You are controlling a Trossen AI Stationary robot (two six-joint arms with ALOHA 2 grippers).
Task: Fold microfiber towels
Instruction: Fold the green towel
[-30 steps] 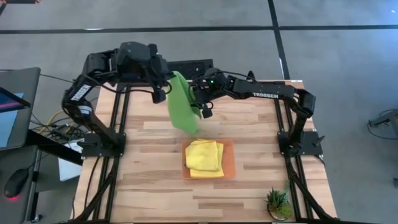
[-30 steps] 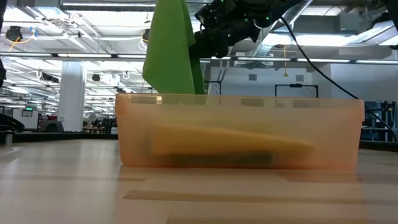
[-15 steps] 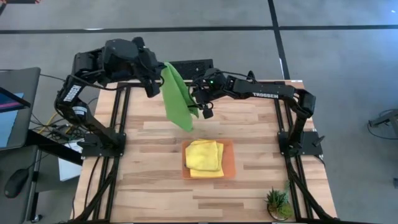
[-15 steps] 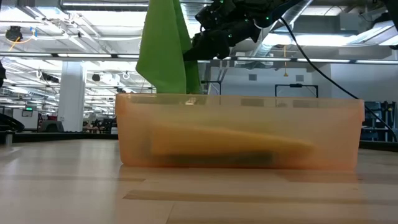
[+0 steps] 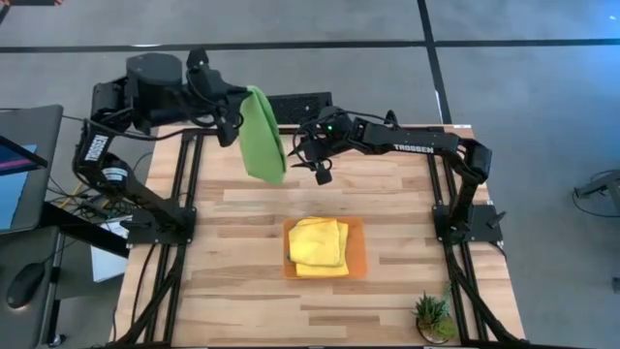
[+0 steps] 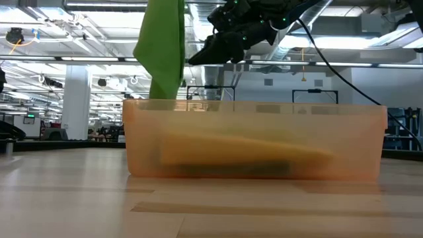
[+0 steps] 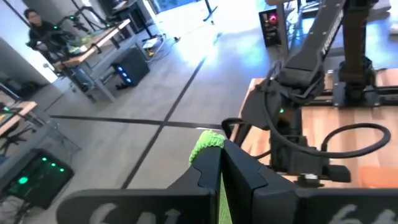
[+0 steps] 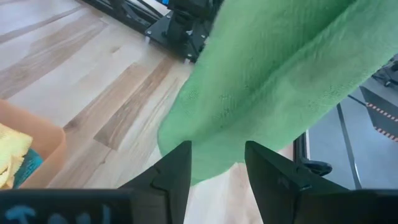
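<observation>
My left gripper (image 5: 242,102) is up over the table's far left and is shut on the lime green towel (image 5: 261,134), which hangs below it, folded over and clear of the table; it also shows in the low view (image 6: 162,49). My right gripper (image 5: 316,167) is open just right of the towel, which fills the right wrist view (image 8: 273,81) beyond the fingers, apart from them. Yellow towels (image 5: 318,242) lie folded in the orange tray (image 5: 358,254) at mid table. A teal edge (image 8: 25,165) peeks out under them. My left gripper pinches the green towel's top edge (image 7: 208,143) between its two fingers; a bunched bit of cloth sticks out past the fingertips. One layer or several, I cannot tell. The towel hangs slack below the gripper, lifted clear of the table.
The orange tray's near wall (image 6: 254,139) stands in front of the low view. A small potted plant (image 5: 433,316) sits at the near right corner. A black box (image 5: 295,103) lies at the far edge. Bare wood lies left of the tray.
My left gripper has gone up and toward the table's far left corner with the green towel. The towel has swung away from my right gripper, which has stayed where it was, and now hangs free from the left gripper alone.
</observation>
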